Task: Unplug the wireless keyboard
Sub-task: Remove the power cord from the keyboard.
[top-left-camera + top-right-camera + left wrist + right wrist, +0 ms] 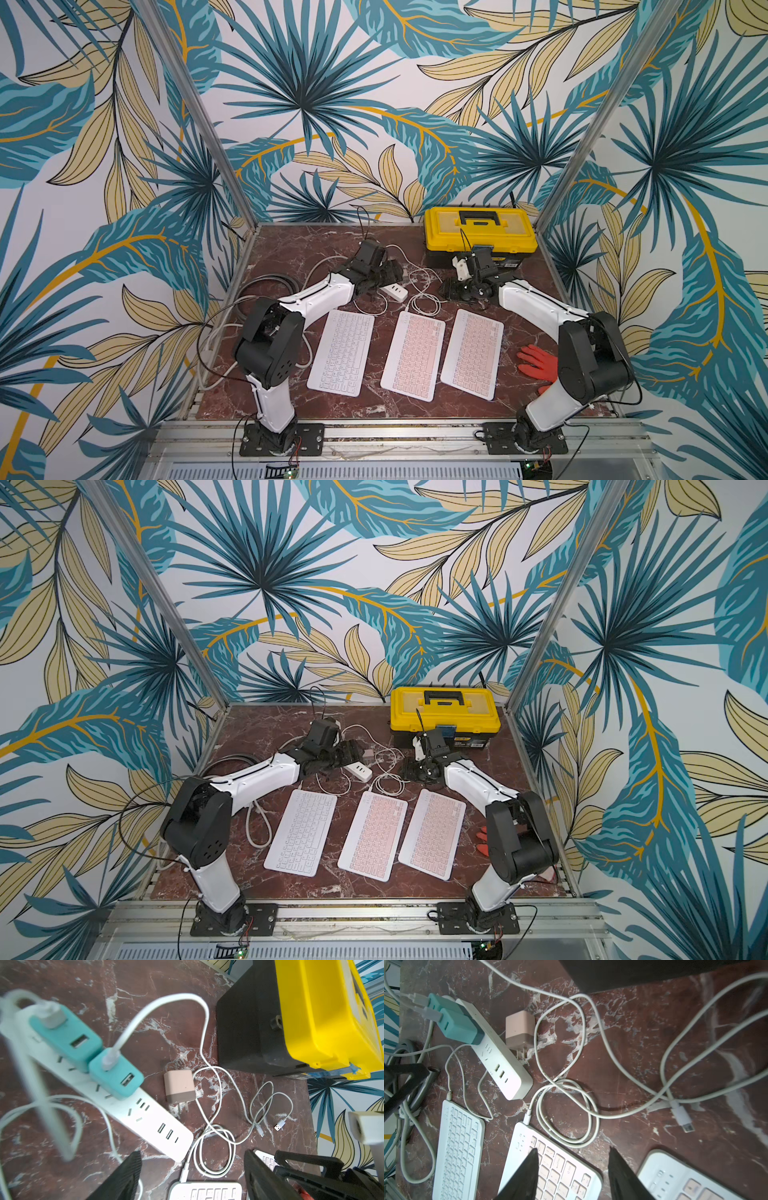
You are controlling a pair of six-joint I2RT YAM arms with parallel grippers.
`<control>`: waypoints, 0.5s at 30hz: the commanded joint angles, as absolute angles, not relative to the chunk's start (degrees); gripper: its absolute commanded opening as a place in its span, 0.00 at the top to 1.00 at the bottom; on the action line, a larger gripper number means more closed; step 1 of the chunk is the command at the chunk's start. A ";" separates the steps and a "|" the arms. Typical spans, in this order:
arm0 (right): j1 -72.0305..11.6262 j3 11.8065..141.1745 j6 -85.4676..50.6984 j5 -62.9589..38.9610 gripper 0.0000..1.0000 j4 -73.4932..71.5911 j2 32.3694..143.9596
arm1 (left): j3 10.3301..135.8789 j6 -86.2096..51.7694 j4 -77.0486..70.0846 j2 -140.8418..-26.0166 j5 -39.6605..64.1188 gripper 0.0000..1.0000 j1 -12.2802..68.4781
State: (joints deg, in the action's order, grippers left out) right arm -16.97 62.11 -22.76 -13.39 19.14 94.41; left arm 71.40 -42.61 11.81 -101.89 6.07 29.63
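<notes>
Middle keyboard (413, 356), long axis front-to-back, port end seemingly rearward

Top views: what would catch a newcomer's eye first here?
The bright yellow plastic toolbox at the back stands out. Three slim keyboards, one white and two pink-keyed, lie side by side in front, with a white power strip and tangled white cables behind them.

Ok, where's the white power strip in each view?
Top view: power strip just beyond the middle keyboard, slightly left.
Top view: same spot.
Left wrist: lying diagonally, centre-left.
Right wrist: upper left.
Shared landmark: the pink-keyed middle keyboard.
</notes>
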 commanded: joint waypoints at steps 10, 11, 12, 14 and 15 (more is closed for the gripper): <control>-26.35 63.50 -37.00 -6.94 0.49 19.37 99.37 | 57.60 -36.47 12.18 -93.36 17.01 0.28 28.57; -27.04 64.20 -37.81 -7.02 0.49 19.45 100.06 | 57.05 -35.61 12.13 -93.04 17.77 0.30 28.69; -27.72 65.17 -38.38 -7.15 0.49 20.02 100.84 | 56.58 -34.87 12.11 -92.71 18.47 0.30 28.81; -29.24 68.01 -38.95 -7.16 0.51 22.09 102.91 | 55.68 -33.13 12.05 -92.08 19.75 0.32 29.07; -30.08 69.08 -39.23 -6.59 0.52 23.11 103.69 | 55.25 -32.53 12.13 -91.85 20.41 0.33 29.17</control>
State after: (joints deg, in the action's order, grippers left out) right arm -28.12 66.24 -35.99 -8.38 20.43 101.51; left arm 56.14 -36.01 12.38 -93.76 17.06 28.84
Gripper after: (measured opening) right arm 0.488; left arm 0.674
